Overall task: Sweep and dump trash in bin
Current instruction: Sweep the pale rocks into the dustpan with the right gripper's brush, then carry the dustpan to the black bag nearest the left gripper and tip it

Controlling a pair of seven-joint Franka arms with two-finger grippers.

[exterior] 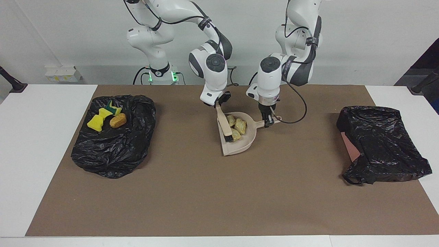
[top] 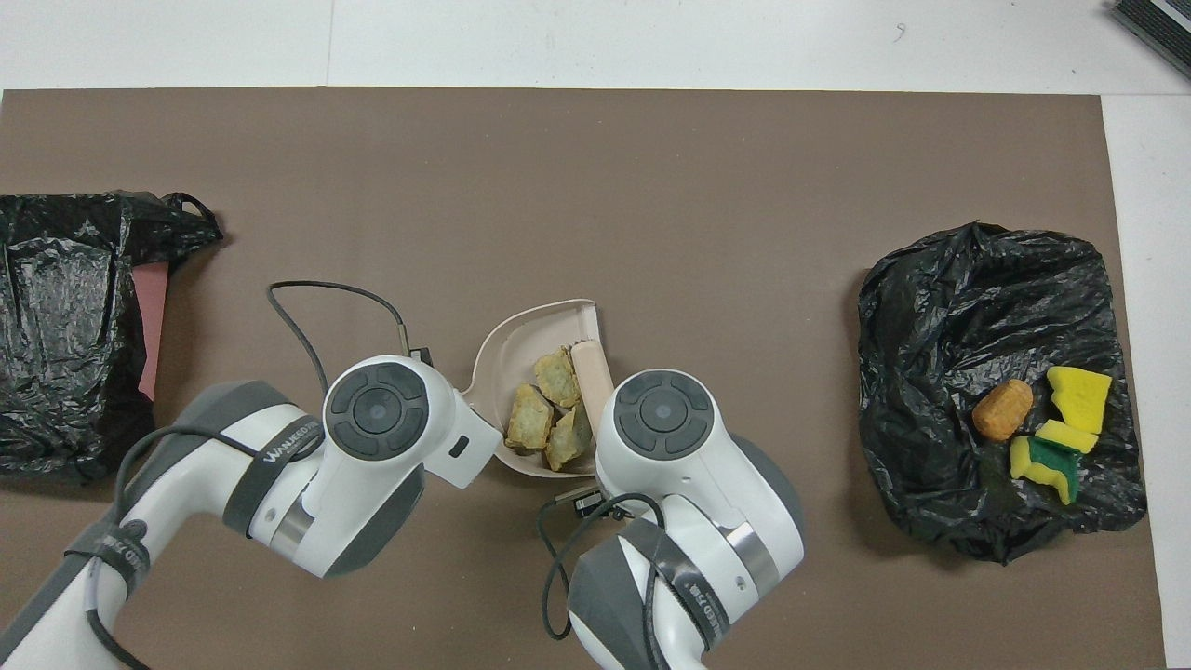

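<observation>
Left tool (exterior: 268, 122) clamped on dustpan (exterior: 244, 145); right tool (exterior: 219, 104) gripping brush (exterior: 224, 123).

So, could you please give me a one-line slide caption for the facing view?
Right gripper holds the brush against three chunks in the dustpan, held by the left gripper.

A beige dustpan (exterior: 240, 139) holds three pale yellow-beige chunks (exterior: 236, 127). The brush (exterior: 223, 123) in it has a beige handle and black bristles. On the brown mat (exterior: 219, 192), a glossy black bag (exterior: 113, 147) carries bright yellow sponge bits (exterior: 97, 120), one green-backed, beside a brown lump (exterior: 118, 120).
</observation>
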